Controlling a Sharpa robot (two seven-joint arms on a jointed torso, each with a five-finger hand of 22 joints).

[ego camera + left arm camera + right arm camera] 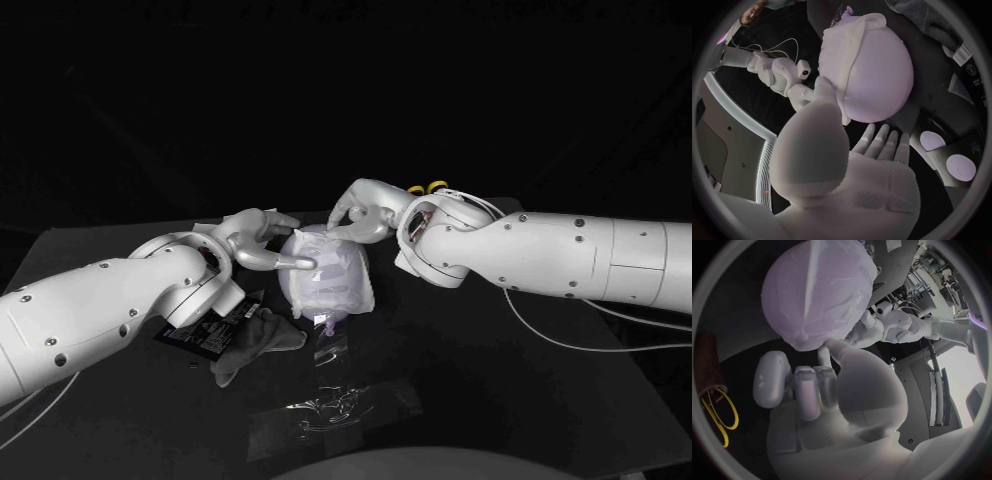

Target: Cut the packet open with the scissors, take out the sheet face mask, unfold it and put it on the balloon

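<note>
The left arm (101, 310) and right arm (577, 260) are glossy white, rounded shells dotted with small dark screws (580, 223). Each ends in a silver, smooth-fingered hand: left hand (260, 242), right hand (368, 212). Behind the right hand's wrist trails a thin white cable (541, 335).

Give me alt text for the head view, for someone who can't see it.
A pale balloon partly covered by a white sheet mask sits mid-table, the left robot hand touching its side and the right robot hand at its top. A black packet and a clear film lie on the black table nearby.
</note>
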